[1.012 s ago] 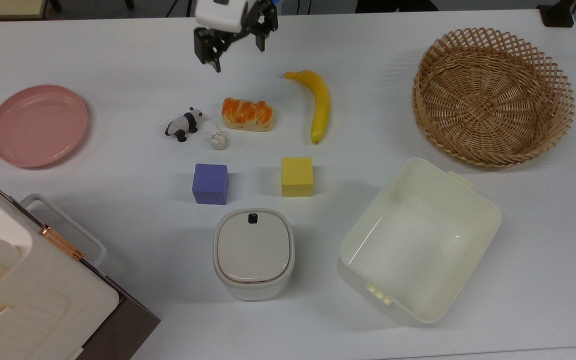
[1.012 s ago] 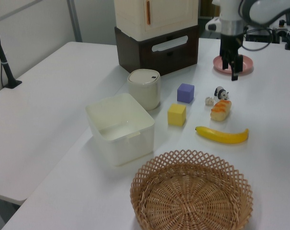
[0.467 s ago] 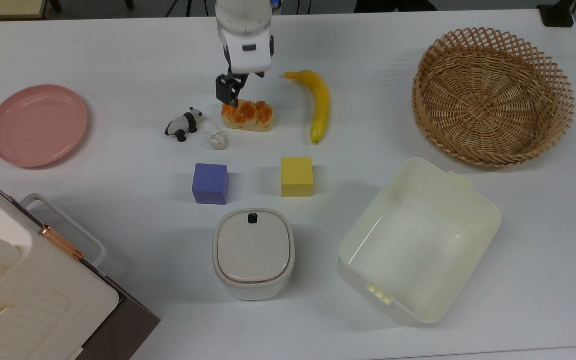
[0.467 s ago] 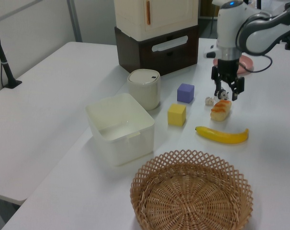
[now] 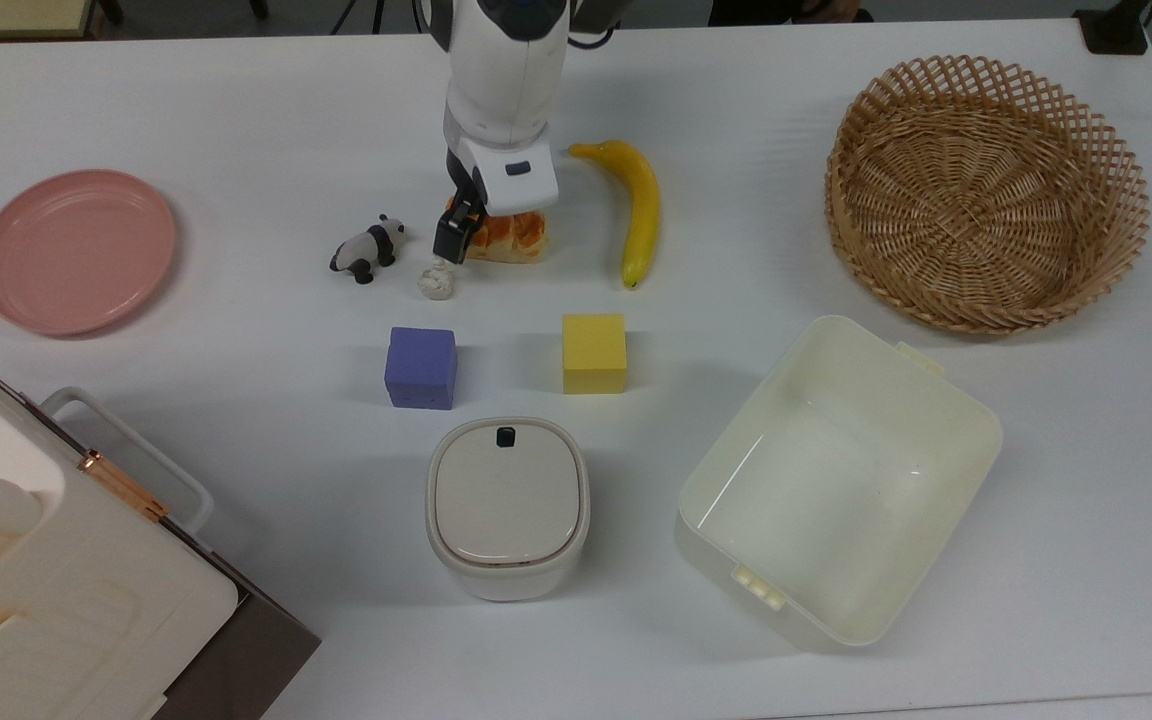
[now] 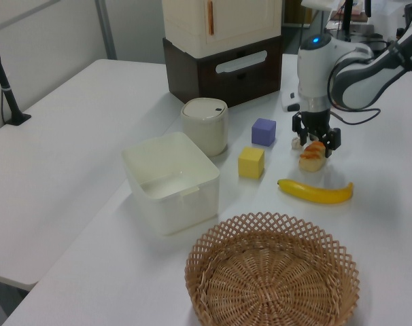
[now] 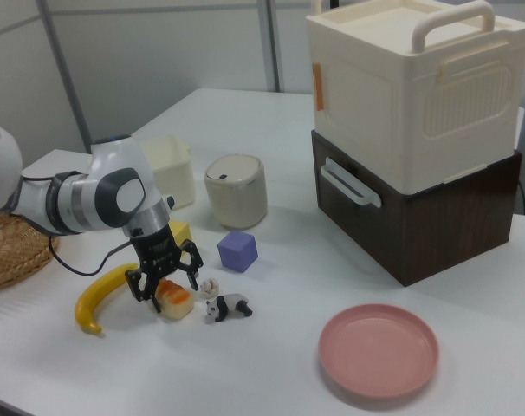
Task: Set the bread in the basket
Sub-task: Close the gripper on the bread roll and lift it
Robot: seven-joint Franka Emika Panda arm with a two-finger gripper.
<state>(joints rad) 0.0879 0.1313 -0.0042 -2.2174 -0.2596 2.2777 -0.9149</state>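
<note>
On the white worktop [image 5: 836, 150], the gripper [image 7: 164, 276] straddles the bread [image 7: 174, 300], spread wide. Close squarely across its width (panda [image 7: 226, 306] near), then lift straight.

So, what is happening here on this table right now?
A robot arm has lowered its gripper over the bread, with one open finger on each side of the loaf. The bread is not lifted; it lies on the white table between the banana and a small panda figure. The wicker basket at the top view's right has nothing in it.
</note>
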